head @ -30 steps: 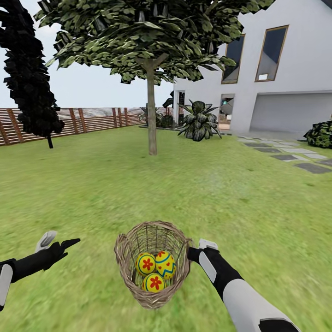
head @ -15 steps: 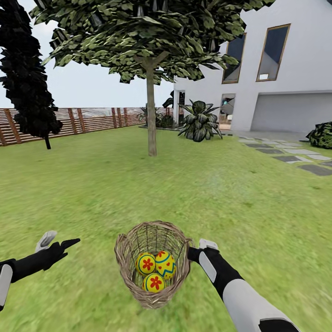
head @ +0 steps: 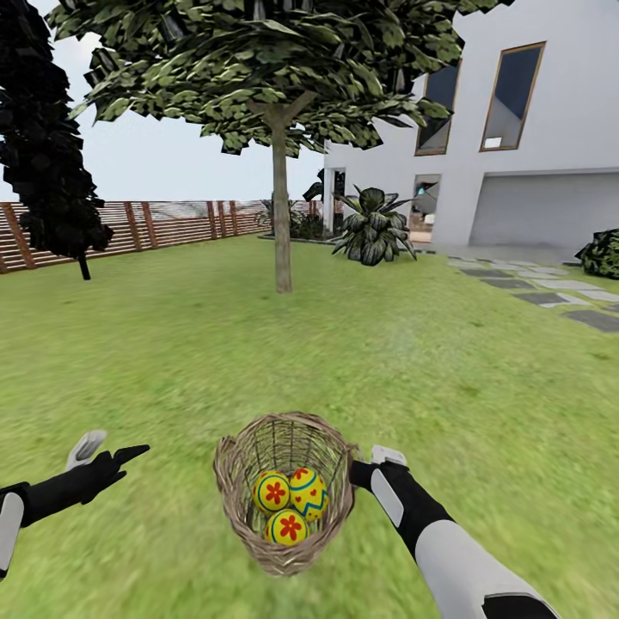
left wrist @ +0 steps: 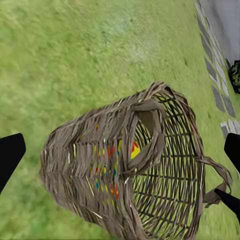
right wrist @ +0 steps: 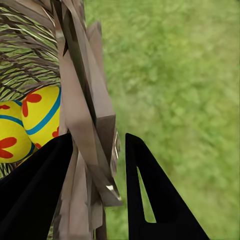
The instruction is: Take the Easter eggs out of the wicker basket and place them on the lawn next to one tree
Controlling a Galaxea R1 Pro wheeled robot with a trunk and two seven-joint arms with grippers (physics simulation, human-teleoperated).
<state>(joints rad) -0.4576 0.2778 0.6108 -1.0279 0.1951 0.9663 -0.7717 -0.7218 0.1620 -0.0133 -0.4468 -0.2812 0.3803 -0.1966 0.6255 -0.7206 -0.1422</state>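
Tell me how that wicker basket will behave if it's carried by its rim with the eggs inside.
The wicker basket looks like open, thin weave, so probably light and a bit flexible; its rim may bend where the right gripper has its fingers on either side of it. It already leans, so it could swing. The three Easter eggs lie loose at the bottom and would likely roll together.

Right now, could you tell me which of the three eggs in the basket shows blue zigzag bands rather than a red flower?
The upper right egg; the other two show red flowers.
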